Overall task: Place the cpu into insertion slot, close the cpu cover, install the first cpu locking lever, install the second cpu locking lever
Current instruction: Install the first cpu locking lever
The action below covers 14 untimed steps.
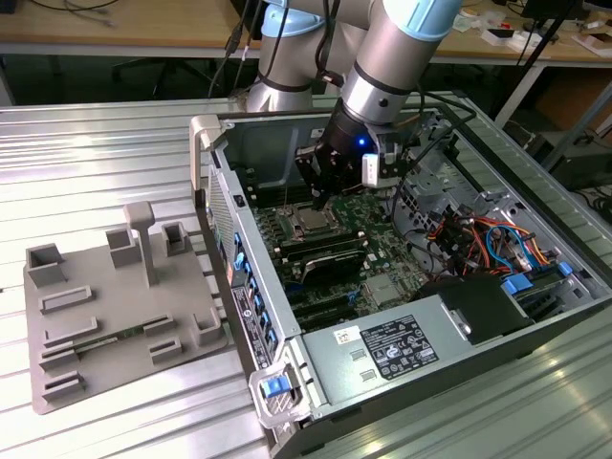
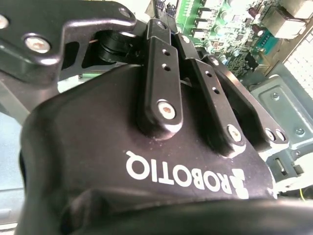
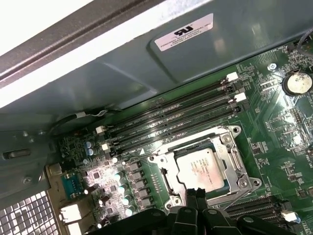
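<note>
The cpu (image 3: 200, 169), a small silver-topped square chip, lies flat in the insertion slot (image 3: 167, 182) on the green board, also seen from outside as the cpu (image 1: 311, 222). The cpu cover (image 3: 230, 164), a silver frame with a cut-out centre, lies down flat around the chip. A thin metal lever (image 3: 238, 161) runs along one side of the socket; I cannot tell whether it is latched. My gripper (image 3: 195, 194) hovers just above the edge of the socket, its black fingertips pressed together with nothing between them. From outside, the gripper (image 1: 320, 196) hangs right over the chip.
Long black memory slots (image 3: 171, 120) lie beside the socket, towards the grey case wall (image 3: 146, 58). A power supply (image 1: 382, 349) and orange and blue cables (image 1: 488, 239) crowd the case. A grey fixture plate (image 1: 105, 306) sits at the exterior view's left.
</note>
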Tool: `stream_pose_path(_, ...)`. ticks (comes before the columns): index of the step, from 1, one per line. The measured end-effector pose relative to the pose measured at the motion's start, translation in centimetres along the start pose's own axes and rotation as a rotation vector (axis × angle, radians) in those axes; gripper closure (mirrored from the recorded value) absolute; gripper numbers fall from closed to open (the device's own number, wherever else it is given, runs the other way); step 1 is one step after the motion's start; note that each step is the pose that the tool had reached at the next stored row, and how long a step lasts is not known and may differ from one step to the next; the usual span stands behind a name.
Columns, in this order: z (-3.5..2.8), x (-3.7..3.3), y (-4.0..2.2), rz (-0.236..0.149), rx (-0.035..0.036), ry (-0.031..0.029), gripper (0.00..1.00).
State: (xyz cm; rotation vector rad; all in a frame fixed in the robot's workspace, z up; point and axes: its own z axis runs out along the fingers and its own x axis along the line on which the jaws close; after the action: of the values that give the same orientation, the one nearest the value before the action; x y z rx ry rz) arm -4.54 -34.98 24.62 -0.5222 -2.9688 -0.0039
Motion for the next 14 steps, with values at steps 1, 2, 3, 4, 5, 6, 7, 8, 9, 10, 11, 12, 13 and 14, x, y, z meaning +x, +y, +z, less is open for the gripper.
stream_pose_path(1, 0.00, 0.00, 0.00, -0.011, -0.0005, 0.0005, 0.89)
stream_pose_path(2, 0.00, 0.00, 0.00, -0.021, -0.0010, 0.0009, 0.89)
stream_pose_path(3, 0.00, 0.00, 0.00, -0.043, -0.0020, 0.0018, 0.89)
stream_pose_path(4, 0.00, 0.00, 0.00, -0.060, -0.0044, 0.0031, 0.89)
stream_pose_path(5, 0.00, 0.00, 0.00, -0.067, -0.0054, 0.0036, 0.89)
stream_pose_path(6, 0.00, 0.00, 0.00, -0.085, -0.0056, 0.0042, 0.89)
stream_pose_path(7, 0.00, 0.00, 0.00, -0.088, -0.0056, 0.0043, 0.89)
stream_pose_path(8, 0.00, 0.00, 0.00, -0.091, -0.0056, 0.0044, 0.89)
stream_pose_path(9, 0.00, 0.00, 0.00, -0.092, -0.0056, 0.0045, 0.89)
stream_pose_path(10, 0.00, 0.00, 0.00, -0.095, -0.0059, 0.0046, 0.89)
stream_pose_path(11, 0.00, 0.00, 0.00, -0.097, -0.0061, 0.0046, 0.89)
stream_pose_path(12, 0.00, 0.00, 0.00, -0.099, -0.0061, 0.0047, 0.89)
stream_pose_path(13, 0.00, 0.00, 0.00, -0.101, -0.0060, 0.0048, 0.89)
stream_pose_path(14, 0.00, 0.00, 0.00, -0.103, -0.0058, 0.0048, 0.89)
